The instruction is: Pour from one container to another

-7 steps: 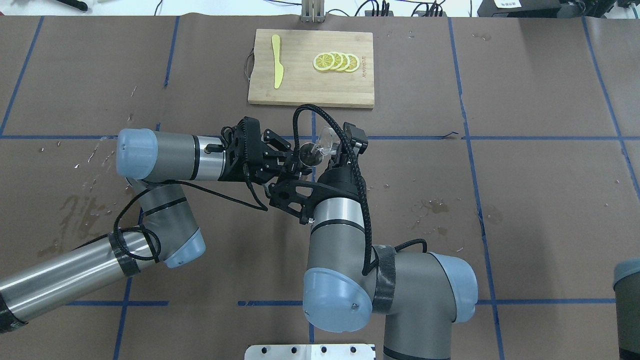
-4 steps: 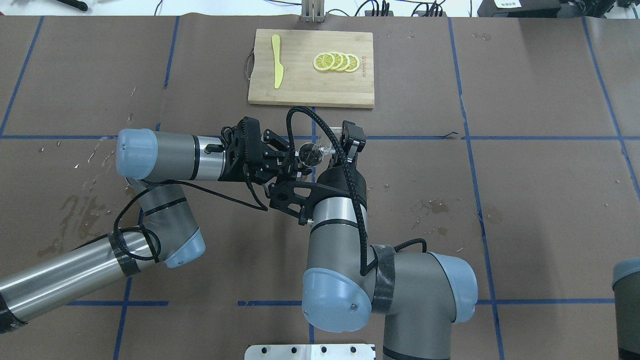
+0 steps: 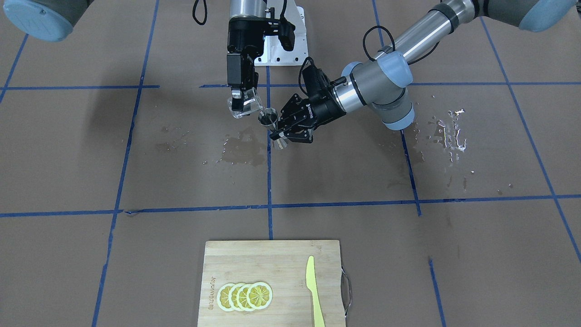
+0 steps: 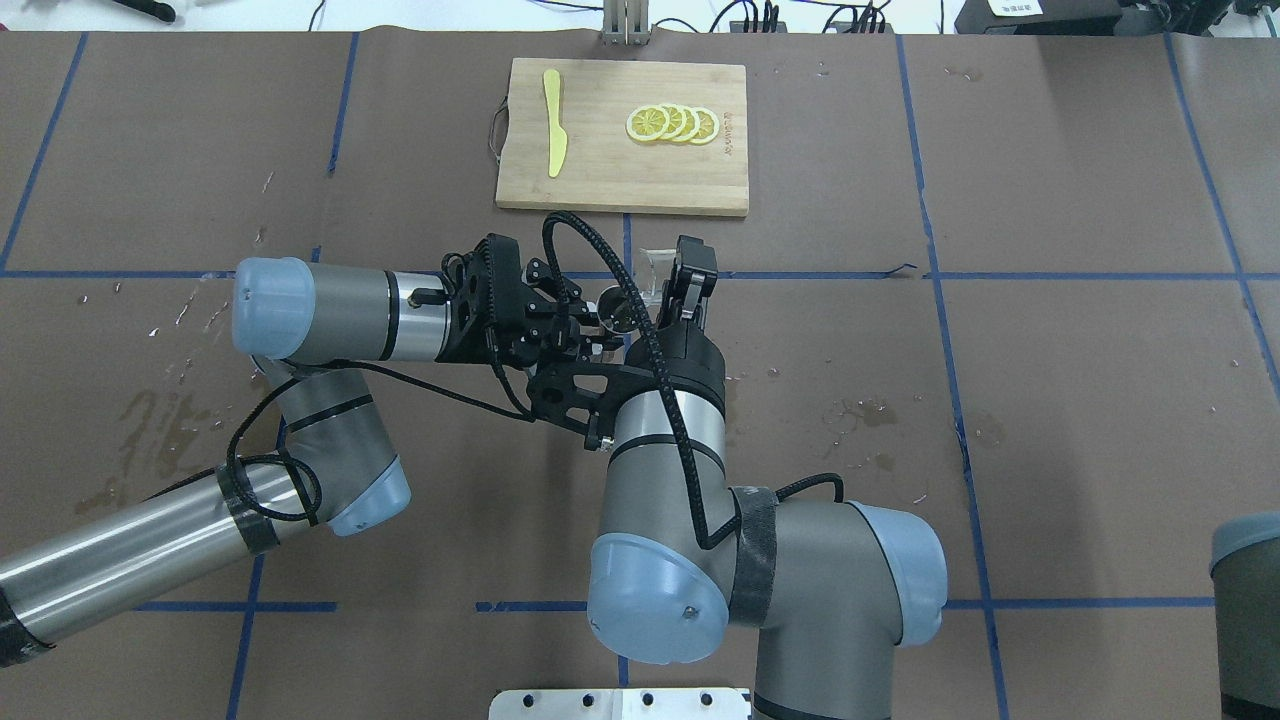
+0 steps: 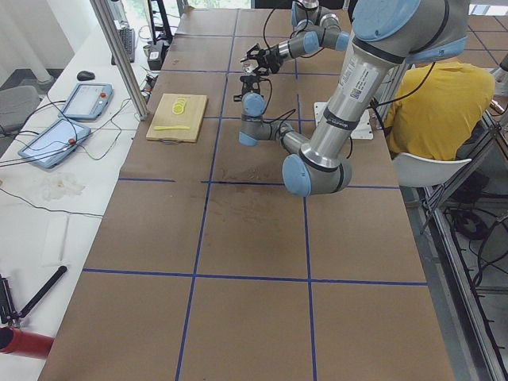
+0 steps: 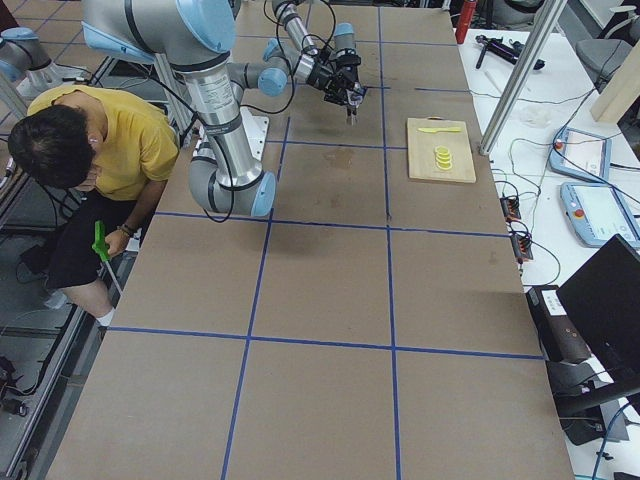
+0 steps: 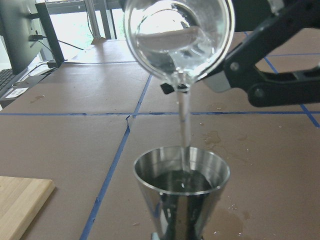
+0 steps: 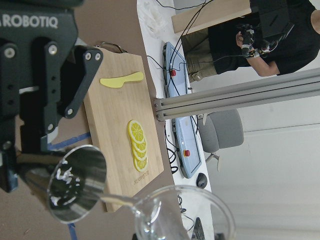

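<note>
Cup (image 7: 177, 40): clear, tilted steeply with its mouth toward the left wrist camera, held above and just beside the jigger (image 7: 182, 172), well above the table (image 3: 408, 236). A thin stream of clear liquid (image 7: 185, 125) falls from the cup's lower rim into the jigger's open upper cone, which already holds some liquid. Some liquid also lies in the low side of the cup. The right gripper (image 3: 240, 102), pointing forward, is clamped on the cup's wall. The left gripper (image 3: 277, 133), reaching in from the side, is closed on the jigger at its narrow waist and holds it nearly upright. The cup and the jigger are close together but do not visibly touch. Dark wet patches (image 3: 240, 150) mark the brown table cover below the two grippers. Well apart, on the side away from the robot, a wooden board (image 3: 281, 254) carries a row of overlapping lemon slices (image 3: 245, 296) and a yellow knife (image 3: 313, 290). In the right side view, a person in a yellow shirt (image 6: 110, 150) bends forward beside the robot's base.
</note>
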